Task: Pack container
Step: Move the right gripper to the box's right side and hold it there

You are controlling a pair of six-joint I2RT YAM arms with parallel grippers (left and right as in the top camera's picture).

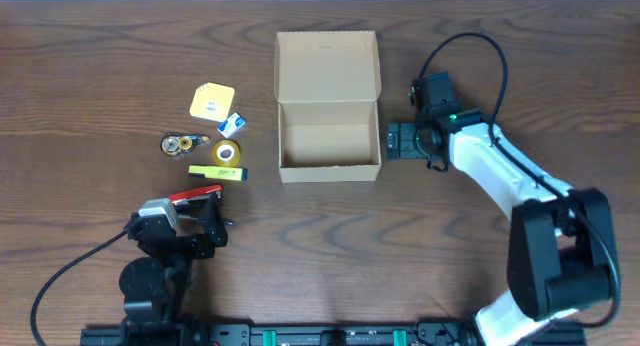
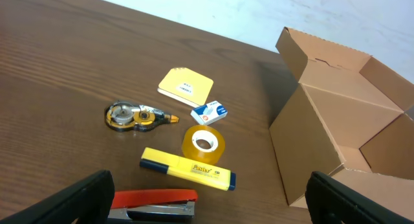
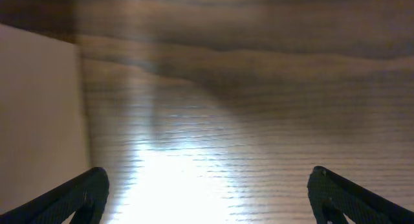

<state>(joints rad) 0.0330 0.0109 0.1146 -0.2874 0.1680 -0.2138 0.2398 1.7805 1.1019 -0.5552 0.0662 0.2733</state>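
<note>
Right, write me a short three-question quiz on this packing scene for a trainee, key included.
1. True or false: the open tan cardboard box already holds stationery.
2. Which item lies closest to the open left gripper? A) red metal stapler B) yellow square sticky-note pad C) yellowish clear tape roll
3. How many loose stationery items lie on the dark wooden table to the left of the box?
Key: 1 false, the box is empty. 2 A. 3 seven.
</note>
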